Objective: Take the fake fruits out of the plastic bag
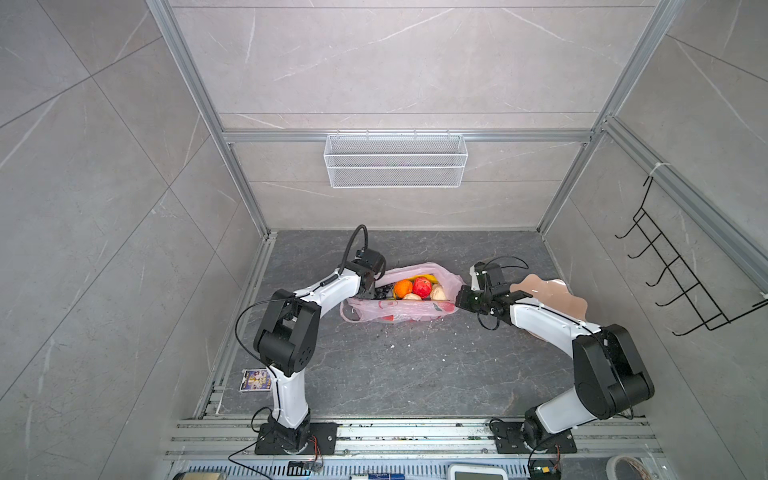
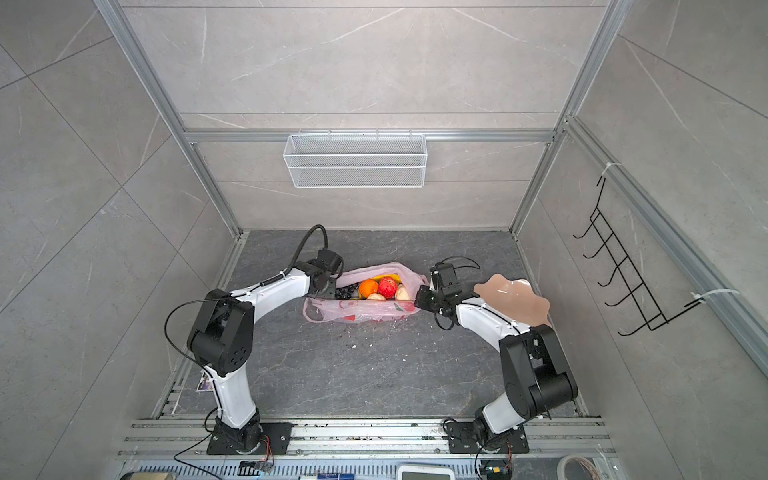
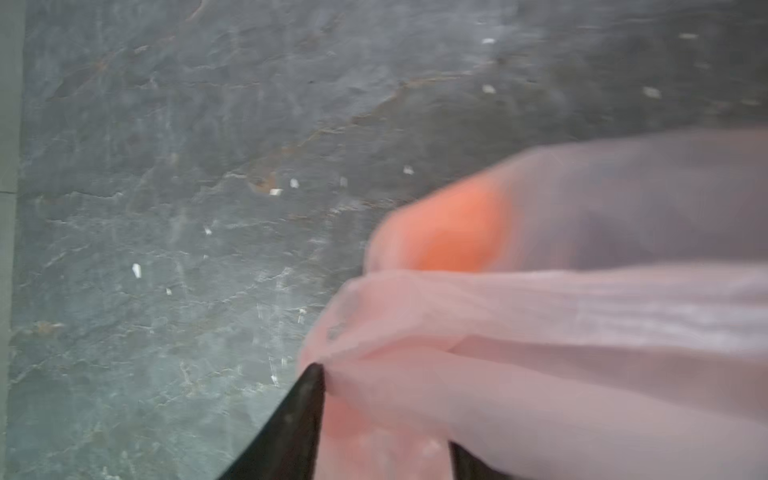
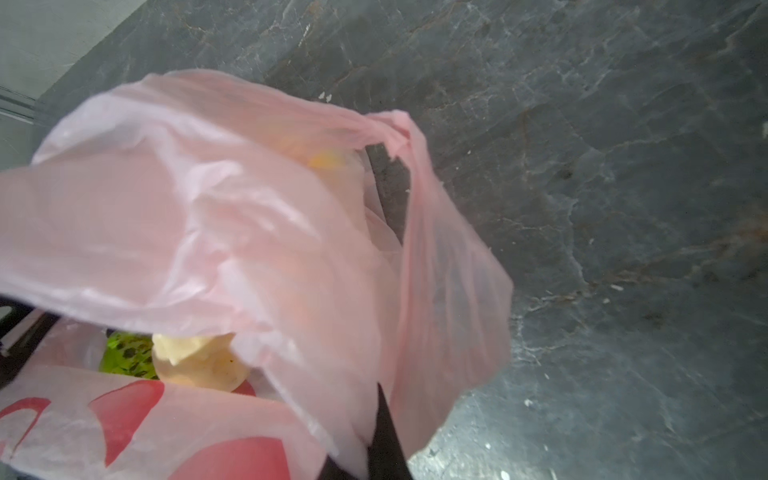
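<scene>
At bag (image 1: 399, 309) ends: right jaws clenched on bag, left jaws' hold unclear; pull mouth wide, gently, exposing fruits (image 1: 422, 286).

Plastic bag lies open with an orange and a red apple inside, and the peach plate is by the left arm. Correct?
No: the peach plate is by the right arm, as both top views show. The plastic bag does lie open, orange and red apple inside.

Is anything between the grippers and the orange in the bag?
Above, nothing: the plastic bag gapes open, the orange bare. Sideways, pink film separates it from the left gripper and right gripper at the bag's ends.
</scene>
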Available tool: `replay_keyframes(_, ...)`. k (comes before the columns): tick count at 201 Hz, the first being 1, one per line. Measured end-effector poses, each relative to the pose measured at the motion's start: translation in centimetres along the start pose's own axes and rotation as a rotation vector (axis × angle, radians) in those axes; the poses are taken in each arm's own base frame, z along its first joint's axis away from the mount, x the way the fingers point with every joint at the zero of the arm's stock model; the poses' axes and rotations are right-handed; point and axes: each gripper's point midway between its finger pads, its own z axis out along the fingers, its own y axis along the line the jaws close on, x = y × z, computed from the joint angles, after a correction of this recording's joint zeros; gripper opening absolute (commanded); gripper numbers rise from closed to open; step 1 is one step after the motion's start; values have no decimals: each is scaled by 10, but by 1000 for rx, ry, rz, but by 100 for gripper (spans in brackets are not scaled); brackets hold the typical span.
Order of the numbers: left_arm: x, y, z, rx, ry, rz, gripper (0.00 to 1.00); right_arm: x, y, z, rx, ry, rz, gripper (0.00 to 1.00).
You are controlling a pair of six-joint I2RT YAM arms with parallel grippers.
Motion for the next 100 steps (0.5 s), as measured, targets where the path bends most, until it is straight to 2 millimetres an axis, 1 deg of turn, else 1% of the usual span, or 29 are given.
replay_keyframes(17, -10, 15, 6, 17, 3, -76, 19, 8, -7, 2, 19, 14, -4, 0)
replay_keyframes(24, -14, 19, 8, 30, 6, -102, 15, 11, -10, 3, 25, 20, -5, 0)
replay_keyframes(34, -21, 24, 10, 52, 5, -149, 12, 16, -13, 5, 33, 31, -7, 0)
replay_keyframes(49, -31, 25, 12, 88, -1, -198, 12, 23, -18, 6, 42, 42, -13, 0)
replay_keyframes(59, -36, 23, 13, 114, -4, -215, 14, 26, -19, 7, 48, 46, -18, 0)
replay_keyframes(73, -43, 15, 12, 162, -7, -224, 21, 28, -18, 8, 56, 46, -34, 0)
replay_keyframes(91, -52, 0, 9, 202, -20, -205, 30, 34, -8, 10, 53, 54, -65, 0)
replay_keyframes(100, -58, -10, 5, 219, -37, -188, 37, 35, -1, 13, 44, 61, -79, 0)
